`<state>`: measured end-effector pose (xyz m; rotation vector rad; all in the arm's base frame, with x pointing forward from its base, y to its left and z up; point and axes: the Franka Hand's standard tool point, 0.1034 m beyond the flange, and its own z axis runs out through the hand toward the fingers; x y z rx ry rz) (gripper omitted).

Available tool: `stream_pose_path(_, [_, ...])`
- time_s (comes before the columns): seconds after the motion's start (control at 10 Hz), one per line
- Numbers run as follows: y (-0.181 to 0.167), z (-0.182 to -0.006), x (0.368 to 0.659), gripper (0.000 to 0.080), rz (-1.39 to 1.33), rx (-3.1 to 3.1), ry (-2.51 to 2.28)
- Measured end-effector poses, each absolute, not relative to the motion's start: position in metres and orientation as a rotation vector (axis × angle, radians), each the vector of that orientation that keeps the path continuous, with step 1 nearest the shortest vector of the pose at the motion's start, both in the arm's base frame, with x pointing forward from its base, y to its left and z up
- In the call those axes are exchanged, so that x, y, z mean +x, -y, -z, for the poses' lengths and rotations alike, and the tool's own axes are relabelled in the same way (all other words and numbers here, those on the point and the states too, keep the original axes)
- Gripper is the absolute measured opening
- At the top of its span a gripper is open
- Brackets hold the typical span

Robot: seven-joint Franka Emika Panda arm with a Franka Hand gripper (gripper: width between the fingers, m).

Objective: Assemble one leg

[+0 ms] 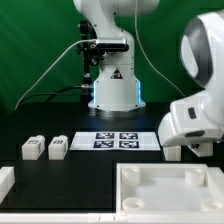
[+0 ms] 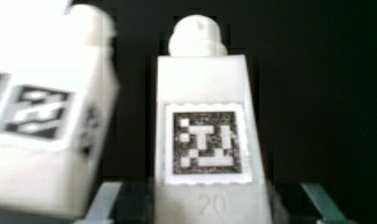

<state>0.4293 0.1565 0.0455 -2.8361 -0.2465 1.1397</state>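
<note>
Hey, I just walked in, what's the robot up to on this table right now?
The arm's pincer is closed on one leg lying on the black table. A finger sits on either side, gripping it. A second leg lies close beside it. Two more legs sit at the exterior view's left, with the marker board in the middle. No leg shows fitted in the tabletop in front.
</note>
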Motion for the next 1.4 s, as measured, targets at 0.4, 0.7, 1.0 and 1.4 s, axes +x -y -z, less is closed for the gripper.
stream_pose_path(0.4, [-0.139,-0.113,0.495,0.0291,-0.746,-2.93,0.258])
stream_pose_path(0.7, [-0.136,-0.11,0.499,0.0291,-0.331,-3.01,0.232])
stream_pose_path(1.0, [-0.099,-0.148,0.566,0.0292,0.164,-2.991,0.26])
stream_pose_path(1.4, [-0.081,-0.166,0.586,0.0292,0.785,-2.952,0.193])
